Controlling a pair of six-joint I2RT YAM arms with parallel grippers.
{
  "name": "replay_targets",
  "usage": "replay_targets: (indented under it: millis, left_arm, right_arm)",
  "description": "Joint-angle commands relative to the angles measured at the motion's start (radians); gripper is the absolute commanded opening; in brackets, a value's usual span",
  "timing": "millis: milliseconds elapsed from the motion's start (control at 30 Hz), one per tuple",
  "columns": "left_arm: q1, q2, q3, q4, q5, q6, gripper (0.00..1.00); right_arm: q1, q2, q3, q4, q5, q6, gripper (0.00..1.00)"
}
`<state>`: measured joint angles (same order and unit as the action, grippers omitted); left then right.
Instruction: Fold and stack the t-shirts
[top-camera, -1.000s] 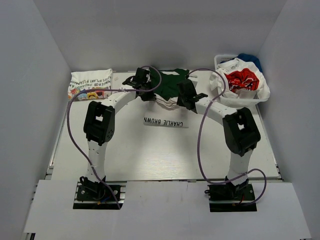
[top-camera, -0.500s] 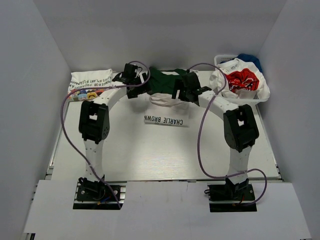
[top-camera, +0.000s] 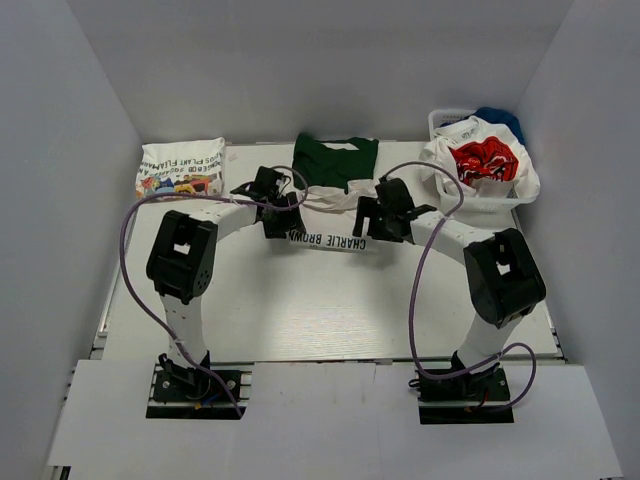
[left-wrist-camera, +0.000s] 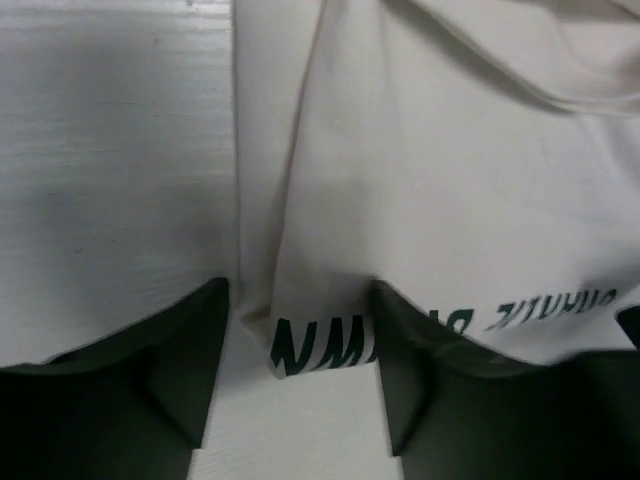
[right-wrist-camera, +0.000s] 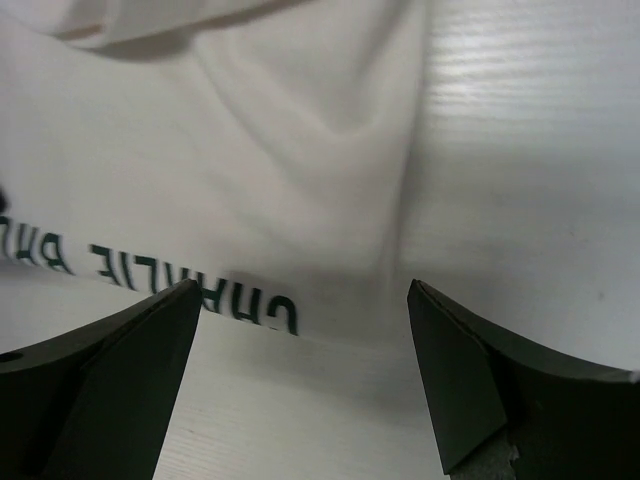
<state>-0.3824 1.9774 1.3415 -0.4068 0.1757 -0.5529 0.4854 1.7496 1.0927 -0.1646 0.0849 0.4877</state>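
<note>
Both arms drawn back from green collar to lettered hem. Left fingers (left-wrist-camera: 170, 385) and right fingers (right-wrist-camera: 110, 385): spread, holding nothing. T-shirt (top-camera: 335, 165): flat on counter (top-camera: 330, 300), hem corners between each pair. Risk: pinching one layer only, or uneven pull, giving a crooked fold.

Plain white walls (top-camera: 320, 70) close in on three sides of a pale, wood-grained table (top-camera: 330, 310), evenly lit, a white board (top-camera: 330, 410) along its near edge.

Bright, even light; the left gripper (left-wrist-camera: 298, 330) looks dark and blurred.
</note>
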Motion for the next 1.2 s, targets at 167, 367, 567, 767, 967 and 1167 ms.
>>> replay_targets:
  millis: [167,367,567,767,967,1167]
  left_arm:
    - [-0.006,0.054,-0.048,-0.029,-0.022,0.002,0.24]
    - [-0.015,0.024,-0.11,0.01,-0.047,0.002,0.2]
    - [-0.015,0.044,-0.119,0.01,-0.047,0.002,0.13]
    - [-0.015,0.044,-0.119,-0.013,-0.065,0.011,0.05]
    - [-0.015,0.021,-0.119,-0.023,-0.076,0.011,0.06]
    - [-0.015,-0.031,-0.128,-0.023,-0.058,0.011,0.1]
  right_arm:
    - [0.065,0.074,0.107,0.187,-0.111,-0.101,0.9]
    - [0.093,0.252,0.249,0.246,-0.189,-0.109,0.9]
    - [0.079,0.446,0.528,0.31,-0.09,-0.081,0.9]
    - [0.029,0.588,0.89,0.302,0.073,-0.069,0.9]
    - [0.01,0.351,0.655,0.221,0.052,-0.075,0.9]
    - [-0.027,-0.024,0.061,0.18,0.033,0.029,0.9]
